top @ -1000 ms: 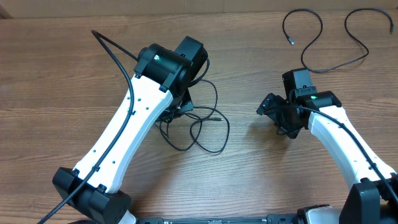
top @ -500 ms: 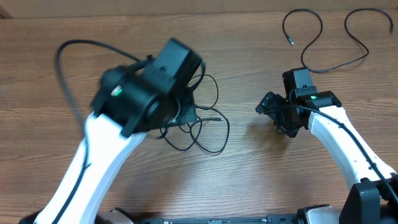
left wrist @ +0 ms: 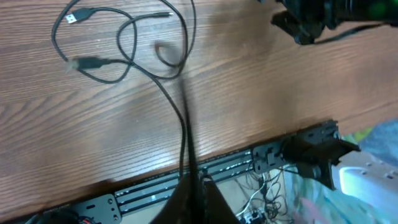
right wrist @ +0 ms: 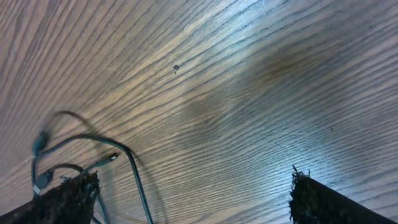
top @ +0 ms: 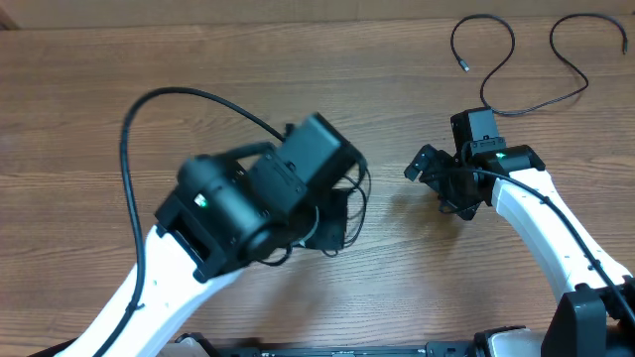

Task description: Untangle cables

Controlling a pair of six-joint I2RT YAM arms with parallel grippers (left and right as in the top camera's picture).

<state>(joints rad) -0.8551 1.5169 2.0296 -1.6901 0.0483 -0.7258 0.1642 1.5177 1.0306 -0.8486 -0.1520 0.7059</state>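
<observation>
The tangle of thin black cables (top: 360, 188) lies at mid-table, mostly hidden under my raised left arm. In the left wrist view the loops and plug ends (left wrist: 87, 62) lie on the wood. One strand (left wrist: 184, 118) runs from them up into my left gripper (left wrist: 193, 199), which is shut on it. That gripper (top: 332, 228) hangs above the tangle's front edge. My right gripper (top: 427, 166) is open and empty, right of the tangle. Its fingers (right wrist: 189, 199) straddle bare wood, and a cable loop (right wrist: 138, 186) lies by the left finger.
One black cable lies at the far right, winding in curves with a plug end (top: 463, 65), behind my right arm. The table's front edge and metal rail (left wrist: 155, 186) are near the left gripper.
My left arm has lifted and swung right and toward the front, pulling a strand with it. The tangle has shifted right. The right arm has barely moved.
</observation>
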